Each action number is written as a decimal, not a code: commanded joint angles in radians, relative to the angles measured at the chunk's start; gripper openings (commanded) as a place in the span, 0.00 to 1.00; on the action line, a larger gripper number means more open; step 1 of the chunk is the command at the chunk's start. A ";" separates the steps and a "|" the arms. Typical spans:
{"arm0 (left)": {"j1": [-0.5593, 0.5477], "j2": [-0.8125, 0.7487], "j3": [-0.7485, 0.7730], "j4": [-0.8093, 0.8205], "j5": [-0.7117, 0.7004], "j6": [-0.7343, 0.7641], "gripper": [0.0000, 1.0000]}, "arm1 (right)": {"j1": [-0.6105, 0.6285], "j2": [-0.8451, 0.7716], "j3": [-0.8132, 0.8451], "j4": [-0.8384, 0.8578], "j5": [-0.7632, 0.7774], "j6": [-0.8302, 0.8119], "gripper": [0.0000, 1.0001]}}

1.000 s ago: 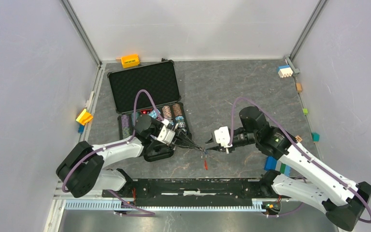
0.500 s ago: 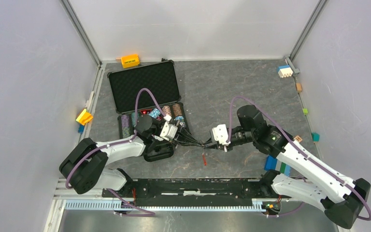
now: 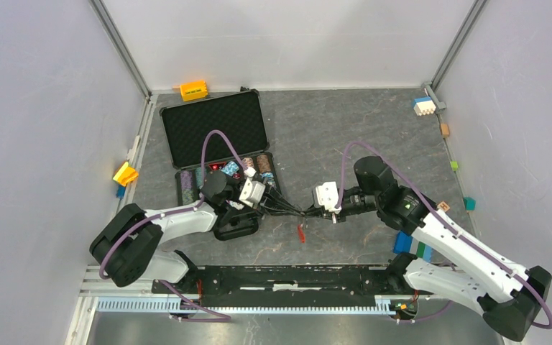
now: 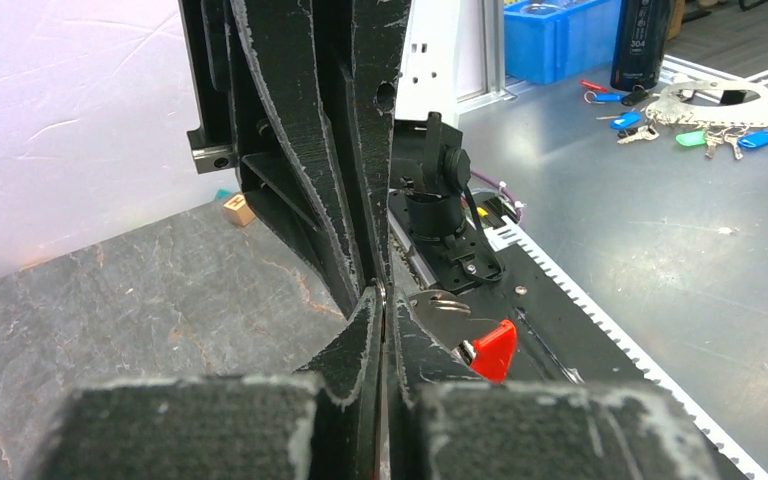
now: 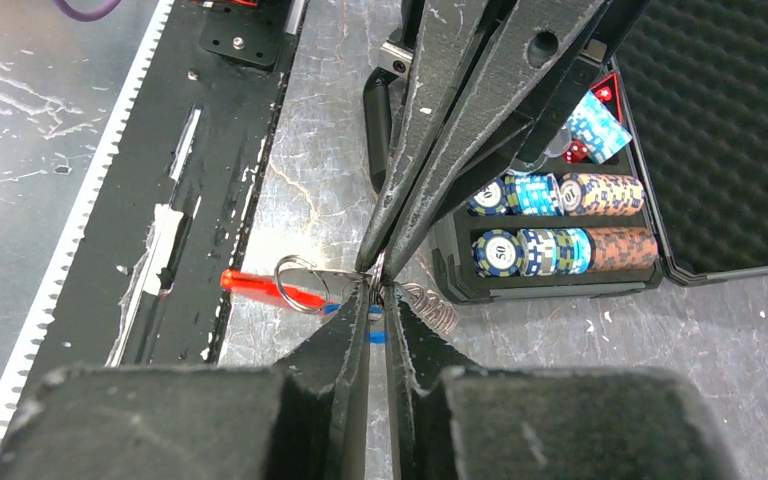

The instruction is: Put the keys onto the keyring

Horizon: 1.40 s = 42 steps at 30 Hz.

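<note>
My left gripper [image 4: 381,305]: clenched on the keyring [image 5: 305,281], over the bench [image 3: 345,136], mid-front.
My right gripper [image 5: 377,300]: pinched on the key [image 5: 371,314], blue head below the pads, tip-to-tip w/ the left.
Red strip [image 5: 255,287]: hangs off the ring, just under both tips.
Chip case [image 3: 215,129]: lid open, behind my left arm.

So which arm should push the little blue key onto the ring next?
Right, probably. The right hand is pinched around the small blue-headed key, right beside the silver metal keyring with the red strip. The left hand seems shut on that ring, holding it up.
</note>
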 commanded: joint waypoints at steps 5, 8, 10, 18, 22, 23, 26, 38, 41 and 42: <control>-0.005 0.004 0.021 0.091 -0.059 -0.048 0.02 | 0.000 -0.024 -0.002 0.104 0.085 0.029 0.00; -0.004 -0.001 0.015 0.090 -0.077 -0.050 0.02 | 0.000 -0.034 0.017 0.104 0.135 0.035 0.00; 0.001 -0.009 0.011 0.082 -0.095 -0.048 0.03 | 0.000 -0.020 0.043 0.069 0.170 0.020 0.00; 0.032 -0.054 0.043 -0.130 -0.152 0.064 0.37 | 0.037 0.076 0.117 -0.086 0.333 -0.024 0.00; 0.044 -0.062 0.065 -0.262 -0.185 0.125 0.40 | 0.077 0.123 0.161 -0.150 0.439 -0.036 0.00; 0.045 -0.062 0.067 -0.286 -0.192 0.140 0.40 | 0.086 0.137 0.175 -0.171 0.460 -0.039 0.00; 0.045 -0.062 0.070 -0.349 -0.215 0.203 0.38 | 0.115 0.176 0.214 -0.215 0.524 -0.045 0.00; 0.045 -0.047 0.088 -0.502 -0.231 0.307 0.34 | 0.172 0.249 0.283 -0.274 0.625 -0.042 0.00; 0.044 -0.030 0.091 -0.472 -0.227 0.293 0.34 | 0.175 0.253 0.285 -0.273 0.625 -0.040 0.00; 0.044 -0.025 0.091 -0.463 -0.228 0.292 0.33 | 0.175 0.254 0.287 -0.272 0.625 -0.041 0.00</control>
